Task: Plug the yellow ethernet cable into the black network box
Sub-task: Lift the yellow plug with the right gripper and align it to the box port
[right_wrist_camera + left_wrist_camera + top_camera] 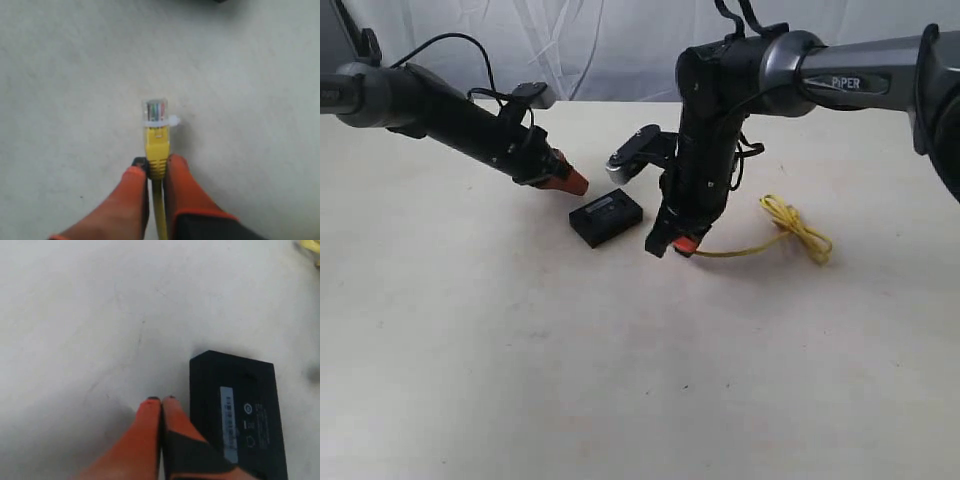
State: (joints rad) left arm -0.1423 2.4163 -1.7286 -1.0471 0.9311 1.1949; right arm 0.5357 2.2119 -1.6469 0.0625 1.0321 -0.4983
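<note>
Right gripper (156, 172) pinches yellow ethernet cable (157, 147) behind plug (155, 109); left gripper (161, 401) closed, empty. Square your plug to black network box (260, 390) first.

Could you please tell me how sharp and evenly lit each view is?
Exterior view: soft, even light, only faint shadows beside the box and right gripper. Left wrist view: blurry, its label unreadable, left gripper soft-edged. Right wrist view: plug of the cable fairly sharp, table grainy.

Fingers (147, 432) pressed together — beside black network box (250, 385).
</note>
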